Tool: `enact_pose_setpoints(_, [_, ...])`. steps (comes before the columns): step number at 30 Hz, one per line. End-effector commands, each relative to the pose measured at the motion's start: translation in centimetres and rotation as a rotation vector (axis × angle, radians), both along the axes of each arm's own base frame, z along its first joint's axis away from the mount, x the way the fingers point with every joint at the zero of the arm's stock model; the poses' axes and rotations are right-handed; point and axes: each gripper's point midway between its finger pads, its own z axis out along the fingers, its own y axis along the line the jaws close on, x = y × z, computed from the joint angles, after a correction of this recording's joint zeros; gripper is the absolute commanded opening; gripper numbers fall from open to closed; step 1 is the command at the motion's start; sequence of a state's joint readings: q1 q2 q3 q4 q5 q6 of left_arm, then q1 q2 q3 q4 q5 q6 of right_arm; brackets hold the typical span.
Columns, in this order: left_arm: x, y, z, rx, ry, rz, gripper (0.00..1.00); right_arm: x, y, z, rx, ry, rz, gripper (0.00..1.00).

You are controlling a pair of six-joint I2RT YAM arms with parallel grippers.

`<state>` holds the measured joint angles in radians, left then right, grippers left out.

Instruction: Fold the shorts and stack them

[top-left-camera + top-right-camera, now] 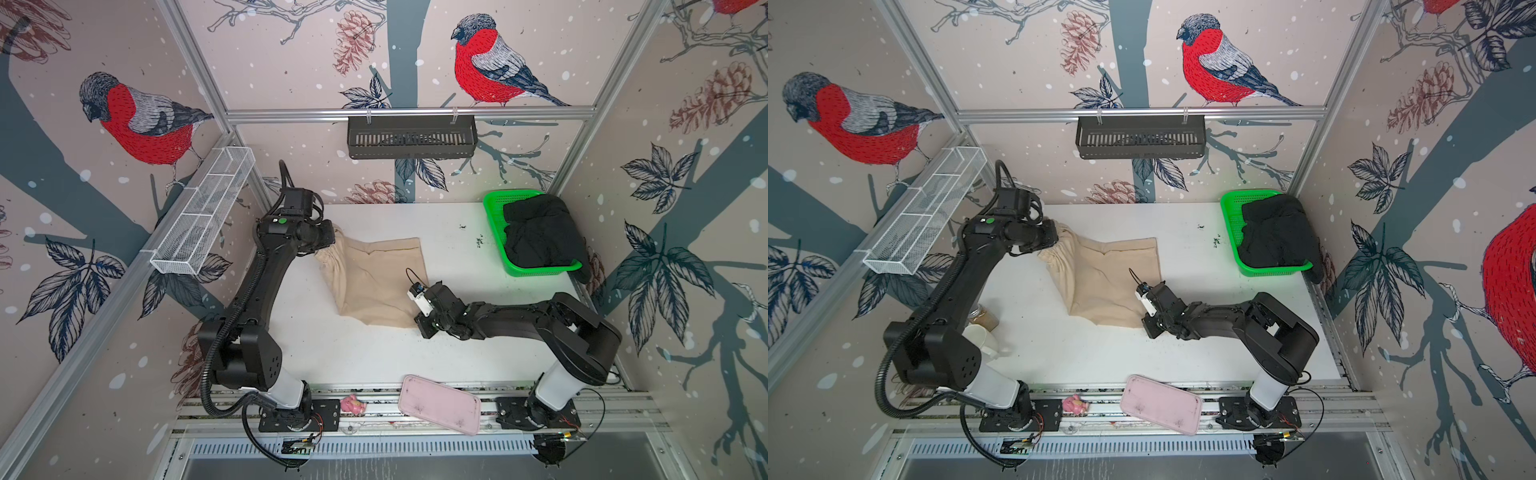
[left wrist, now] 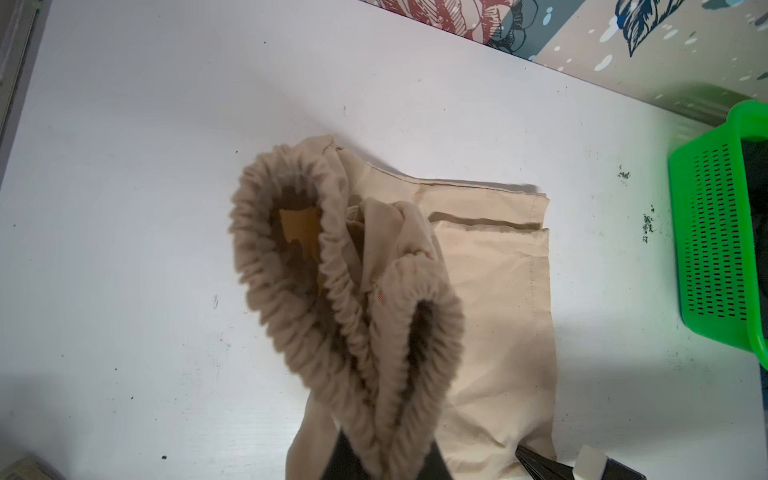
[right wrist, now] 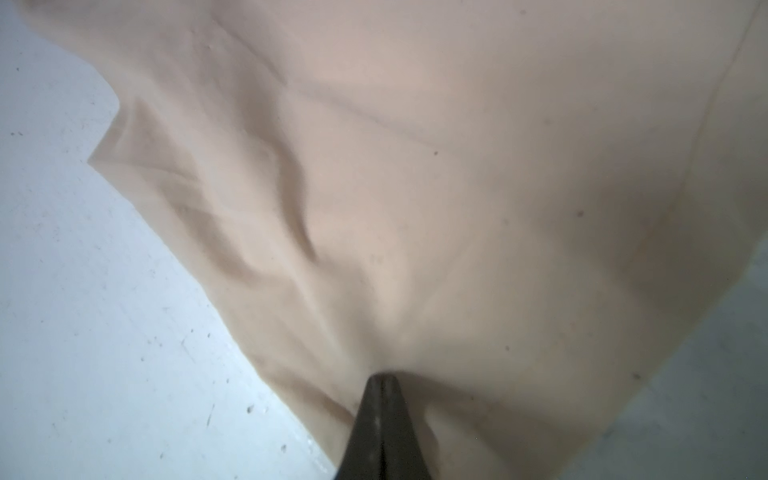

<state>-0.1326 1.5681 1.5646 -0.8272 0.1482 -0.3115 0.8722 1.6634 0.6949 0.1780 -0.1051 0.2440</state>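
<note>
The left fingers [image 2: 347,459] are clenched on the gathered waistband [image 2: 286,316] of the beige shorts [image 1: 374,278] and hold this end raised above the table [image 1: 374,357]. The elastic edge stands up in two open loops just in front of them. From the left fingers the cloth slopes down and lies flat on the table toward the right fingers [image 3: 380,419]. The right fingers are pressed together on a pinch of the same beige shorts, near a corner of the cloth, and small wrinkles run out from their tips. So the beige shorts span between the two pairs of fingers. The black shorts [image 1: 540,237] lie crumpled in the green basket [image 1: 494,226], well apart from both pairs, on the far side of the right fingers.
</note>
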Motion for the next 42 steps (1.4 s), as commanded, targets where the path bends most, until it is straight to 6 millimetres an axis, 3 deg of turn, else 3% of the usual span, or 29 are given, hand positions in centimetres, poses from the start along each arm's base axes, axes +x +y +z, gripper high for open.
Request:
enact_pose_setpoints(1, [0.1, -1.5, -0.1, 0.023, 0.011, 0.025, 0.00, -0.3, 0.2, 0.0, 0.028, -0.010, -0.019, 0.06])
enact_pose_setpoints(13, [-1.5, -11.6, -4.5, 0.037, 0.073, -0.126, 0.00, -1.4, 1.9, 0.7, 0.112, -0.036, 0.026, 0.07])
enact_pose_setpoints(25, [-3.4, -17.7, -9.1, 0.041, 0.125, -0.323, 0.00, -0.8, 2.7, 0.5, 0.127, -0.041, 0.029, 0.15])
enact_pose_setpoints(29, [-4.1, -19.8, -10.5, 0.050, 0.138, -0.400, 0.00, -0.6, 2.8, 0.6, 0.133, -0.048, 0.025, 0.26])
enact_pose_setpoints(34, [-4.9, -21.1, -11.9, 0.048, 0.136, -0.442, 0.00, -0.7, 3.1, 1.1, 0.159, -0.052, 0.028, 0.53])
enact_pose_setpoints(35, [-5.1, -21.2, -12.2, 0.047, 0.140, -0.449, 0.03, -0.6, 3.1, 1.3, 0.163, -0.055, 0.028, 0.57])
enact_pose_setpoints(36, [-5.1, -21.3, -12.3, 0.044, 0.137, -0.455, 0.15, -0.7, 3.0, 1.5, 0.165, -0.057, 0.031, 0.58])
enact_pose_setpoints(38, [-5.2, -22.0, -11.7, 0.027, 0.115, -0.481, 0.29, -0.7, 2.7, 2.3, 0.175, -0.068, 0.029, 0.59])
enact_pose_setpoints(42, [-5.5, -23.3, -9.8, -0.020, 0.069, -0.528, 0.74, -1.3, 1.6, 4.4, 0.215, -0.065, 0.022, 0.61])
